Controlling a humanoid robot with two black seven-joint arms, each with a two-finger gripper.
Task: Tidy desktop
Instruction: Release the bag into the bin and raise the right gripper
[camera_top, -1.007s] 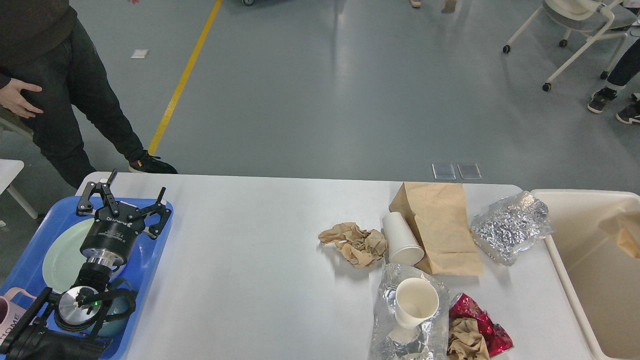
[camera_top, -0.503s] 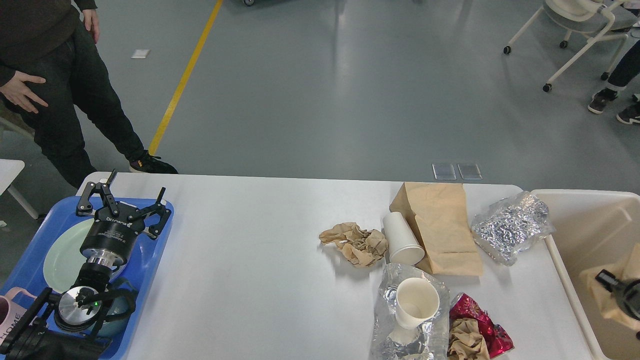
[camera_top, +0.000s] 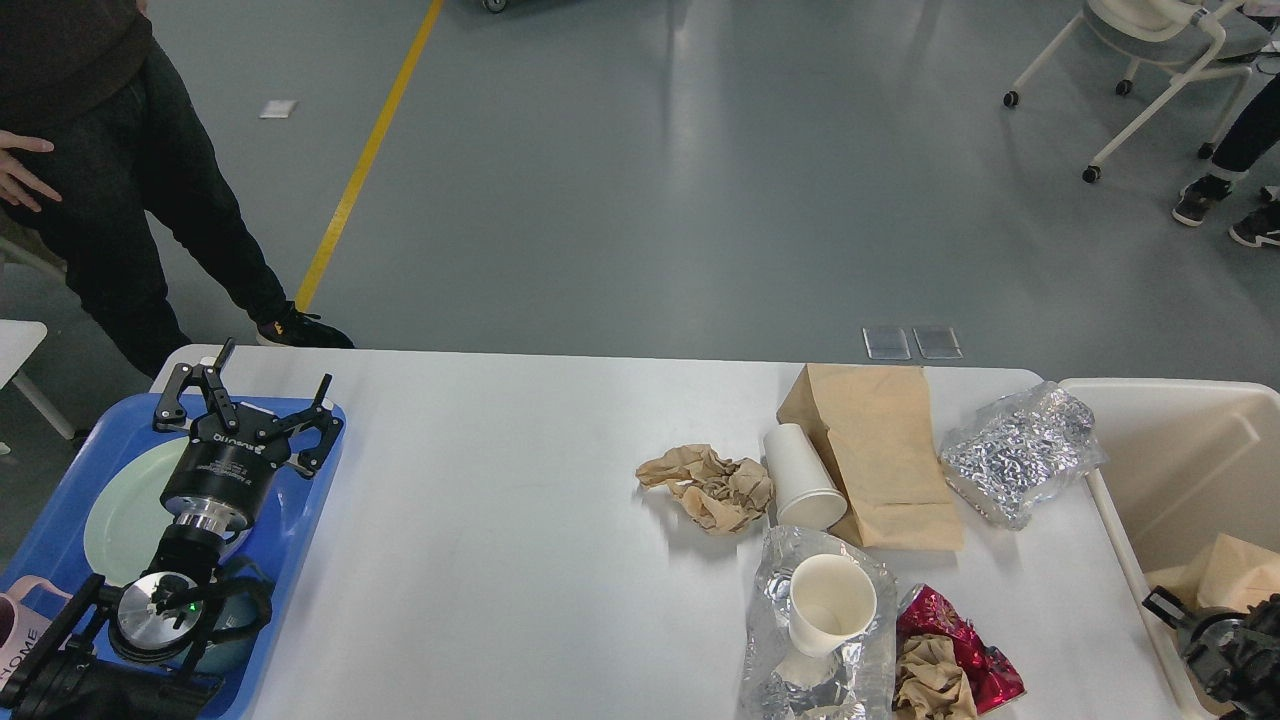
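The white desktop (camera_top: 500, 500) carries litter on its right half: a crumpled brown paper (camera_top: 712, 486), a white cup on its side (camera_top: 802, 482), a flat brown paper bag (camera_top: 882, 455), a silver foil bag (camera_top: 1020, 452), and a second cup (camera_top: 832, 603) on crinkled foil (camera_top: 800, 672) beside a red wrapper (camera_top: 962, 652). My left gripper (camera_top: 250, 405) hangs open and empty over the blue tray (camera_top: 60, 520). Low inside the beige bin (camera_top: 1180, 470), my right gripper (camera_top: 1205, 640) shows dark and partly cut off. A brown paper (camera_top: 1228, 575) lies just above it.
The tray holds a pale green plate (camera_top: 115, 515) and a pink mug (camera_top: 18, 625). A person in dark clothes (camera_top: 120, 180) stands past the desktop's far left corner. A wheeled chair (camera_top: 1160, 60) and seated legs are at the far right.
My right gripper came into view in the bin with the brown paper and sank toward the lower edge. The paper sits lower in the bin. My left arm has not moved.
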